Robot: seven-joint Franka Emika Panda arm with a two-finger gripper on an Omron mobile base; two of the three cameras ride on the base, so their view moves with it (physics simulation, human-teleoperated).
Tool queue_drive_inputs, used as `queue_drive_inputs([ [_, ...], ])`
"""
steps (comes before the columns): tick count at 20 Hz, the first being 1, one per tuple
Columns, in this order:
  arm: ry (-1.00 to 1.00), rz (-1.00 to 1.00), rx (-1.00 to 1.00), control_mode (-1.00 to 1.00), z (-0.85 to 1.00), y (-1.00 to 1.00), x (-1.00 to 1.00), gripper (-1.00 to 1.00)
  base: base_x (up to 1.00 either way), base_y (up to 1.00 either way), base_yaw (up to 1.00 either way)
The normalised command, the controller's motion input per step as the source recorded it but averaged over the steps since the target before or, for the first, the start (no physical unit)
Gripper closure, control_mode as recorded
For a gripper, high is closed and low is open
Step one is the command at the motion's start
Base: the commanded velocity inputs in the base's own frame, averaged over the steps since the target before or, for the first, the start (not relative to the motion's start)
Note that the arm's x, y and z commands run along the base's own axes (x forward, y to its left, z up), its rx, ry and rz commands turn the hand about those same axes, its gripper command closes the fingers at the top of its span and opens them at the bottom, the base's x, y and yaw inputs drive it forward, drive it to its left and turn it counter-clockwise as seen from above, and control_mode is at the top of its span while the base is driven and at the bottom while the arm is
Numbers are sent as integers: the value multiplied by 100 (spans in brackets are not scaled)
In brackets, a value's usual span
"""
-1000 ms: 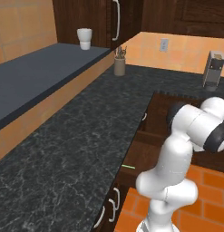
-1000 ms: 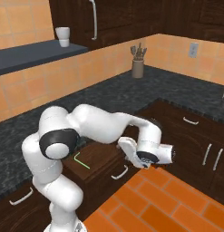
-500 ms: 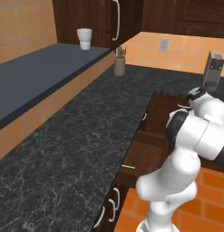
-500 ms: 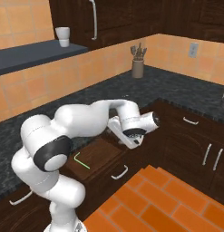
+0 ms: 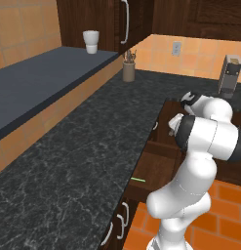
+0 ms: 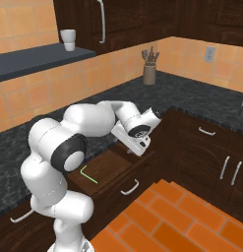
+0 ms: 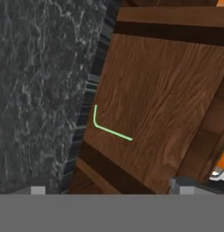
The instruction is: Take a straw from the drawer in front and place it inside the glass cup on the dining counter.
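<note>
Open drawer (image 6: 110,167) with the straw (image 6: 88,174) lying in it, the gripper (image 6: 135,146) spread wide above, holding nothing.

In the left base view the arm's bulk covers part of the drawer, leaving the straw (image 5: 138,179) as a short green dash near the edge by the black counter (image 5: 78,161). The right base view shows its bent shape on the drawer floor, toward the corner nearest the robot. The hand view shows it clearest: an L-shaped green line (image 7: 106,127) on bare wood, close to the counter-side wall, well apart from both fingertips (image 7: 183,186), which are cut off at the bottom edge.
</note>
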Motion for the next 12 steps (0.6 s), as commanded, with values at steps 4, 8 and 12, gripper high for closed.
queue_drive_inputs([
  [4, 0, 0, -18, -100, -46, 13, 4, -100, 0, 0, 0],
  [8, 3, 0, -11, -100, -39, 25, 19, -100, 0, 0, 0],
  [12, 5, 0, -11, -100, -38, 33, 27, -100, 0, 0, 0],
])
